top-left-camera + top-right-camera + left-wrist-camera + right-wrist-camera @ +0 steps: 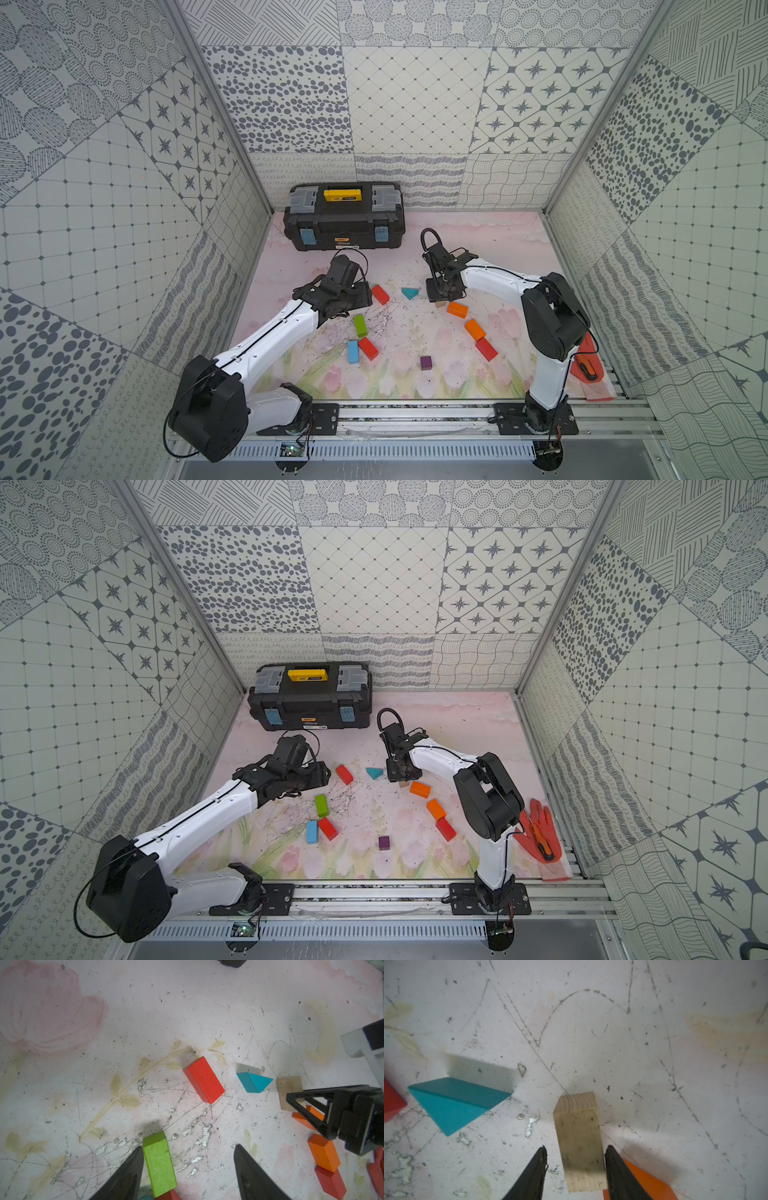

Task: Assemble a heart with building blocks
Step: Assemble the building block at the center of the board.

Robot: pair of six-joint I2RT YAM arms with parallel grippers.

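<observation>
The step in hand appears to be the seizing of the plain-wood brick (577,1118), which lies flat on the surface (490,249) just beside the teal triangle (454,1105), at the head of one flank of the heart. The right pincer (576,1148) stands astride it, narrowed almost to the brick's width. One finger lies against a long side, while a sliver of surface shows between the other finger and the wood, so the grip does not look made. The left pincer (189,1147) hovers wide open and empty over the opposite flank, with the green brick (160,1163) just beside one of its fingers. The heart is only loosely laid out in the middle of the surface. In a top view a red brick (380,294), the green one, then a blue brick (353,351) and a second red brick (368,348) touching side by side run down one flank. An orange brick (457,309), a second orange brick (475,329) and a third red brick (486,349) run down the other, and the purple cube (425,362) sits apart at the tip. The next move likely calls for closing fully on the wood. The brick would then be shifted or turned to bridge the triangle and the nearest orange brick, which lies close against the pincer and could easily be nudged.
</observation>
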